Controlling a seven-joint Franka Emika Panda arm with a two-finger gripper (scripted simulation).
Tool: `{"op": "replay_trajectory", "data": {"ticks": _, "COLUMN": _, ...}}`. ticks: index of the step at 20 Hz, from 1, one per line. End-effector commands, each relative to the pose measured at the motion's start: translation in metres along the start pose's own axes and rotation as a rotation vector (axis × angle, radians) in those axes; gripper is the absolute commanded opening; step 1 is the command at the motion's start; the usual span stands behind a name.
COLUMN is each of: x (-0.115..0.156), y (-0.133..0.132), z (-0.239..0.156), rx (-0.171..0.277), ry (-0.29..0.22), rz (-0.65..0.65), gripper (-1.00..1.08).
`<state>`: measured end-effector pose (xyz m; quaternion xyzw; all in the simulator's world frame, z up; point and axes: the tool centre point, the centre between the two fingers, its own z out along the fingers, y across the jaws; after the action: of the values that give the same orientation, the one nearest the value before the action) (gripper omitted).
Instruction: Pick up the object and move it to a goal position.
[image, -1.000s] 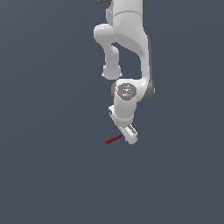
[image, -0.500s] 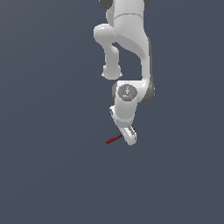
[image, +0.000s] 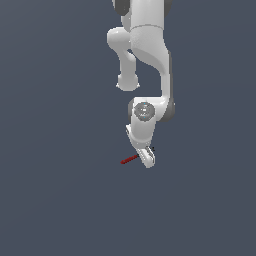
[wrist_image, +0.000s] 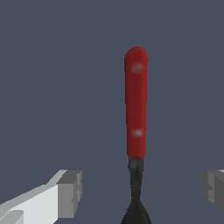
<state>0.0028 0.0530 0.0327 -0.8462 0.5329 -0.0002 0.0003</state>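
The object is a thin tool with a red handle (wrist_image: 136, 105) and a black head (wrist_image: 136, 205). In the exterior view the red handle (image: 130, 159) lies on the grey surface and sticks out toward the exterior view's left from under the gripper (image: 147, 160). In the wrist view the gripper (wrist_image: 142, 190) is open. One finger (wrist_image: 69, 192) and the other finger (wrist_image: 214, 186) stand apart on either side of the black neck, without touching it. The pronged end is cut off by the frame edge.
The white arm (image: 147, 60) reaches down from the top of the exterior view. A plain dark grey surface (image: 60, 190) lies all around the tool.
The gripper has come down a little over the tool's head end. The tool has not moved.
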Motion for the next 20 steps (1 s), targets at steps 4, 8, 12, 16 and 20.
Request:
{"op": "replay_trajectory", "data": {"ticks": 4, "x": 0.0, "y": 0.001, "z": 0.023, "rx": -0.001, "ry": 0.0, "rz": 0.002, "gripper": 1.0}}
{"op": "replay_trajectory", "data": {"ticks": 8, "x": 0.0, "y": 0.0, "z": 0.027, "rx": -0.001, "ry": 0.0, "rz": 0.002, "gripper": 1.0}}
{"op": "replay_trajectory", "data": {"ticks": 12, "x": 0.0, "y": 0.0, "z": 0.027, "rx": -0.001, "ry": 0.0, "rz": 0.002, "gripper": -1.0}}
{"op": "replay_trajectory", "data": {"ticks": 16, "x": 0.0, "y": 0.0, "z": 0.027, "rx": -0.001, "ry": 0.0, "rz": 0.002, "gripper": -1.0}}
{"op": "replay_trajectory", "data": {"ticks": 20, "x": 0.003, "y": 0.001, "z": 0.023, "rx": -0.001, "ry": 0.001, "rz": 0.006, "gripper": -1.0}}
